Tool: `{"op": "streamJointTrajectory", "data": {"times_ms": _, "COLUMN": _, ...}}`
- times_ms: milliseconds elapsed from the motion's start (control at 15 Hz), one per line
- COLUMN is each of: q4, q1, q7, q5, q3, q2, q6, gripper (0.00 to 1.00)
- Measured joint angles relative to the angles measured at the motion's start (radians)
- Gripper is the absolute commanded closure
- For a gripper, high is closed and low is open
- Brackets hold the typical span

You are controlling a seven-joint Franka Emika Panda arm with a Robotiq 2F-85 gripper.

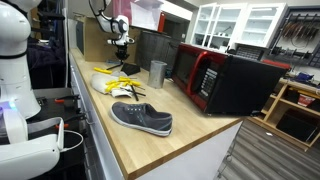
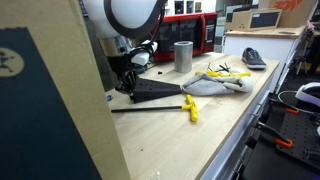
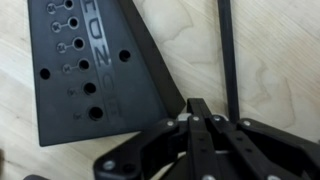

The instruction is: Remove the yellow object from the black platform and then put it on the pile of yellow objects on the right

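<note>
The black platform (image 3: 85,70), a sloped wedge with rows of holes, lies on the wooden counter and also shows in an exterior view (image 2: 155,92). A yellow-handled tool (image 2: 190,108) with a long black rod (image 3: 228,50) lies on the wood beside the platform. My gripper (image 3: 198,105) is shut and empty, just above the platform's edge next to the rod; it shows in both exterior views (image 2: 128,85) (image 1: 121,45). The pile of yellow objects (image 2: 225,75) (image 1: 118,75) lies farther along the counter, on a pale sheet.
A metal cup (image 2: 182,55) (image 1: 157,72) stands behind the pile. A grey shoe (image 1: 142,118) (image 2: 253,58) lies beyond the pile. A red and black microwave (image 1: 225,80) stands at the counter's back. The counter edge (image 2: 235,130) runs along the front.
</note>
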Motion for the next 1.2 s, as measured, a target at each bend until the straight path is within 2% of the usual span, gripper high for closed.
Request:
{"op": "streamJointTrajectory", "data": {"times_ms": 800, "q4": 0.054, "q1": 0.025, "q7": 0.000, "q5": -0.112, "q3": -0.072, "q2": 0.030, "q6": 0.000, "gripper": 1.00}}
{"op": "streamJointTrajectory", "data": {"times_ms": 1200, "q4": 0.030, "q1": 0.002, "q7": -0.075, "q5": -0.093, "q3": -0.054, "q2": -0.004, "q6": -0.001, "gripper": 1.00}}
